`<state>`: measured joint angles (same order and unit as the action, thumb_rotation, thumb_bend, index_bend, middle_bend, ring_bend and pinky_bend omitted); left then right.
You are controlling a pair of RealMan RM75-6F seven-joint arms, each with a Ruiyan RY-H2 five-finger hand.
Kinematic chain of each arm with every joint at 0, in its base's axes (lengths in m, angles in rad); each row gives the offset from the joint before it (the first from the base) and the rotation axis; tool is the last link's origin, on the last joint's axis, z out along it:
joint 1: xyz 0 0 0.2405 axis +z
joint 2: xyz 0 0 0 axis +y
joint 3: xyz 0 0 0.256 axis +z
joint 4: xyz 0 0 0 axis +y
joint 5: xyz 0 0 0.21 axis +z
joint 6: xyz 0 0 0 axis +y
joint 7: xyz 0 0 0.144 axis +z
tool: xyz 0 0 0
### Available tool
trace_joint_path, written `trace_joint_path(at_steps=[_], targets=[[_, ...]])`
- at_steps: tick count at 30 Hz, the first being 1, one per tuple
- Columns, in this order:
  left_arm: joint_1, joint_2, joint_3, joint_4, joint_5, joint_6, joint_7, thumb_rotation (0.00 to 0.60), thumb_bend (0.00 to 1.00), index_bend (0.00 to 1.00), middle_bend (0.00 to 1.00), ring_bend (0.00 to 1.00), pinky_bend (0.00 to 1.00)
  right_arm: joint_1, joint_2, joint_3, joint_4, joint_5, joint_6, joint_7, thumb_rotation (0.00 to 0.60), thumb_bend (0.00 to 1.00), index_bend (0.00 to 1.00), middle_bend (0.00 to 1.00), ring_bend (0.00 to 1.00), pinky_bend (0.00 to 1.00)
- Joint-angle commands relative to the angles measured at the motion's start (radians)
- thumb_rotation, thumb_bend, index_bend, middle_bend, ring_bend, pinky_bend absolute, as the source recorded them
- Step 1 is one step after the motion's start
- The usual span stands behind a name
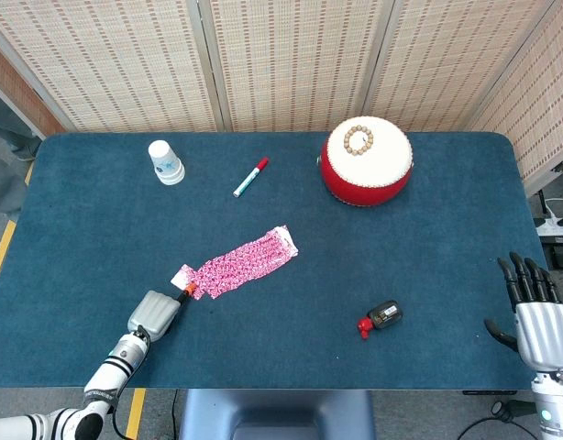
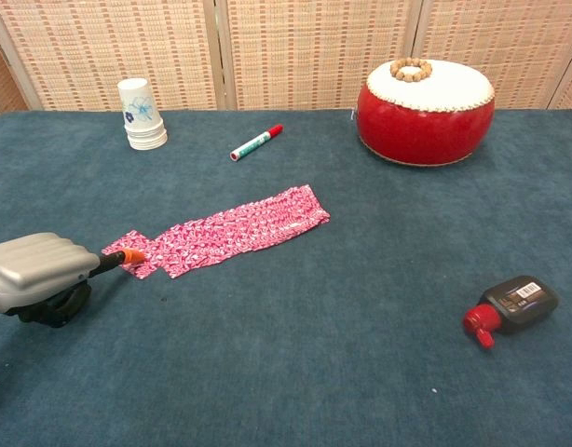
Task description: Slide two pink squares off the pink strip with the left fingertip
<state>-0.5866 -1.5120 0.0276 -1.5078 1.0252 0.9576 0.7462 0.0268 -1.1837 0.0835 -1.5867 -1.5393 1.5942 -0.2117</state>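
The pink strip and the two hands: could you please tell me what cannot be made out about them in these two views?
- Pink strip: the number of squares is too small to tell in either view.
- Left hand: its casing hides its far side, chest view.
- Right hand: cut off by the head view's lower edge; outside the chest view.

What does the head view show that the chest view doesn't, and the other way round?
Head view only: the right hand, fingers spread, beside the table's right edge. Chest view only: the barcode label on the small black bottle. Both: the left hand, its orange fingertip on a pink square at the pink strip's near end.
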Motion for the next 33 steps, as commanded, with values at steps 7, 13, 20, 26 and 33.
trace_joint_path(at_steps=[7,13,20,26,33], targets=[[0.030,0.063,0.024,-0.033,-0.061,0.050,0.028,0.600,0.83,0.21,0.72,0.74,0.60,0.001,-0.003,-0.002,0.005,-0.002,-0.001,-0.001,0.600,0.05,0.00,0.00,0.00,0.12],[0.049,0.068,0.026,-0.032,-0.075,0.120,0.062,0.600,0.83,0.25,0.72,0.75,0.61,0.001,-0.004,-0.002,0.005,-0.004,0.000,-0.001,0.600,0.05,0.00,0.00,0.00,0.12],[0.076,0.040,0.012,-0.036,0.063,0.228,-0.008,0.600,0.83,0.08,0.72,0.75,0.62,0.001,-0.003,-0.003,0.005,-0.004,-0.001,0.001,0.600,0.05,0.00,0.00,0.00,0.12],[0.061,-0.007,0.020,-0.007,0.186,0.217,-0.074,0.600,0.83,0.00,0.72,0.75,0.62,0.001,-0.003,-0.003,0.006,-0.006,0.000,0.004,0.600,0.05,0.00,0.00,0.00,0.12],[0.011,-0.080,0.017,0.024,0.170,0.088,-0.045,0.600,0.83,0.00,0.72,0.75,0.62,0.002,0.000,-0.004,0.005,-0.003,-0.006,0.004,0.600,0.05,0.00,0.00,0.00,0.12]])
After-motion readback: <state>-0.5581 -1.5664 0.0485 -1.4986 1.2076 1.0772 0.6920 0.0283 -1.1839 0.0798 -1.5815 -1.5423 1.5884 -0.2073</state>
